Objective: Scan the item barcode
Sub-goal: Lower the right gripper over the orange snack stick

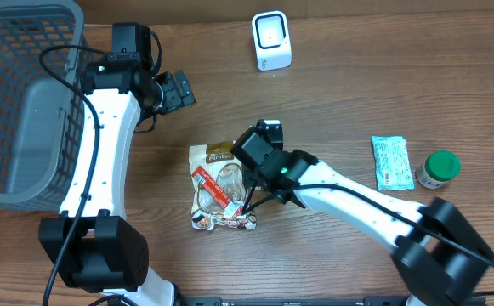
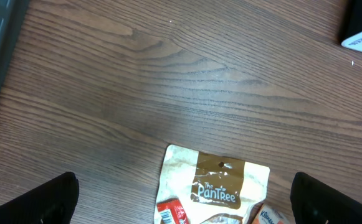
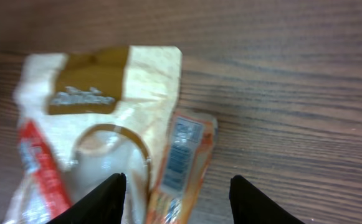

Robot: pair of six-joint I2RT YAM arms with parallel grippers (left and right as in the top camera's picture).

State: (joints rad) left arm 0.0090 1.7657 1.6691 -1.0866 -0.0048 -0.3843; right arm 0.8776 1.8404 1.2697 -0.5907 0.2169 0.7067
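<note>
The Pantree snack pouch is lying flat on the wooden table, near the middle and slightly left, with its gold label panel facing up and pointing toward the far edge. A red sticker with a barcode is showing on its left half. A small orange packet is lying against the pouch's right edge, partly tucked beside it.

The right gripper is hovering low over these two, its fingers standing apart. The left finger is sitting over the pouch's clear window, and the right finger is sitting over bare wood just right of the orange packet, so the packet is lying in the gap without being pinched.

The left gripper is hanging farther back and to the left, with its fingers spread wide and nothing between them.

The white barcode scanner is standing upright at the far edge, well apart from the pouch. A grey mesh basket is occupying the far left. At the right, a teal packet is lying just beside a green-lidded jar.
</note>
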